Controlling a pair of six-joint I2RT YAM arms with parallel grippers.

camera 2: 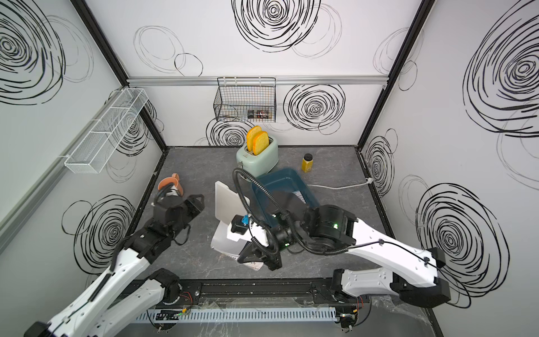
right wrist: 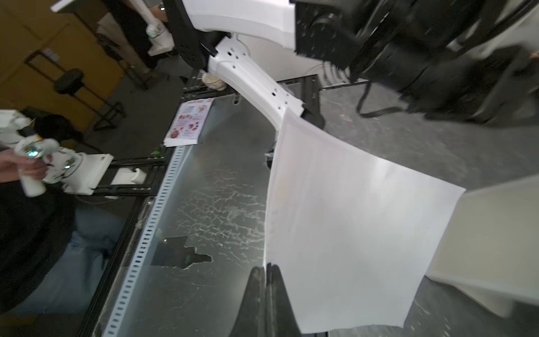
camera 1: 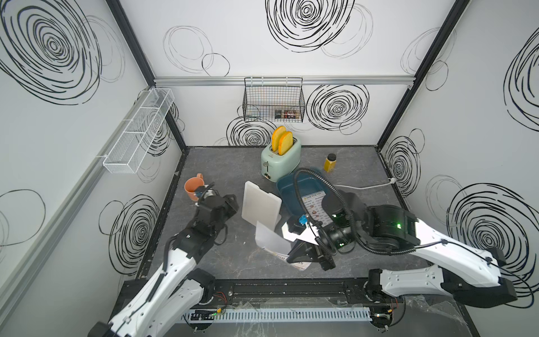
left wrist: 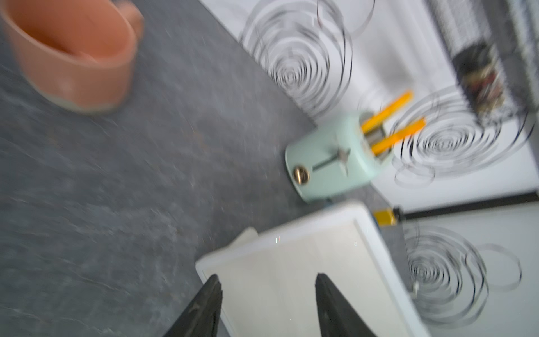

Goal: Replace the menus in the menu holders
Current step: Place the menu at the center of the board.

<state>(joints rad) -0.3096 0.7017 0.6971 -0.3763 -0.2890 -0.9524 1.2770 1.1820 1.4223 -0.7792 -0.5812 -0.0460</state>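
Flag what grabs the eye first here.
The right gripper is shut on a curling white menu, front-centre by the upright holder. Behind, a mint toaster with orange toast stands near the back wall; a second menu lies in the teal bin.

White arm shells (camera 1: 455, 248), blk joints (camera 1: 388, 224), ribbed blk cable (camera 1: 296, 181), green LEDs (camera 1: 398, 225).

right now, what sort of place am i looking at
Probably a robot test cell staged as a café or kitchen counter: swirl-printed walls box it in, and a toaster, mug and menu holder serve as props.
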